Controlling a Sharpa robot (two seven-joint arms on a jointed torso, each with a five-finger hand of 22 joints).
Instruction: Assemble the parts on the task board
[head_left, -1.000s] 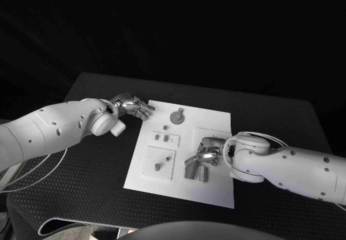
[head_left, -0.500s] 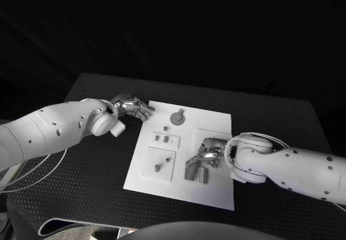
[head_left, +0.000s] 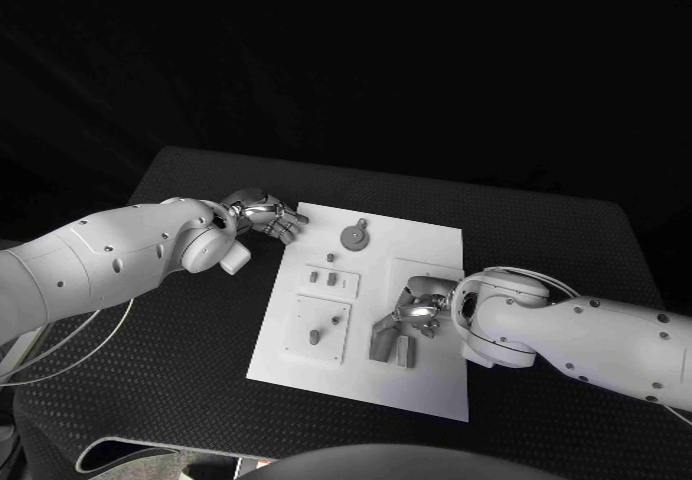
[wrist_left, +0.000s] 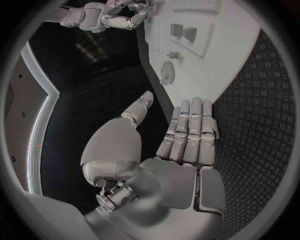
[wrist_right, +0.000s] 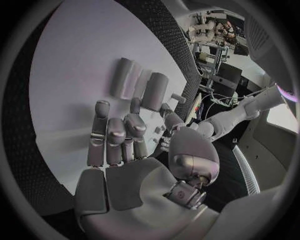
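The right hand (head_left: 415, 314) has edged slightly along the white board (head_left: 433, 245), fingers apart and holding nothing — hovering just above two flat-lying grey blocks (wrist_right: 139, 84). The left hand (head_left: 268, 216) rests flat at the board's far corner, unchanged — no part looks gripped yet.

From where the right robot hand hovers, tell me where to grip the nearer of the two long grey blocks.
Probably pinch the grey block across its narrow width at mid-length, coming straight down. It lies flat on the task board close beside its twin, so little side room remains. The right robot hand looks open just above it.
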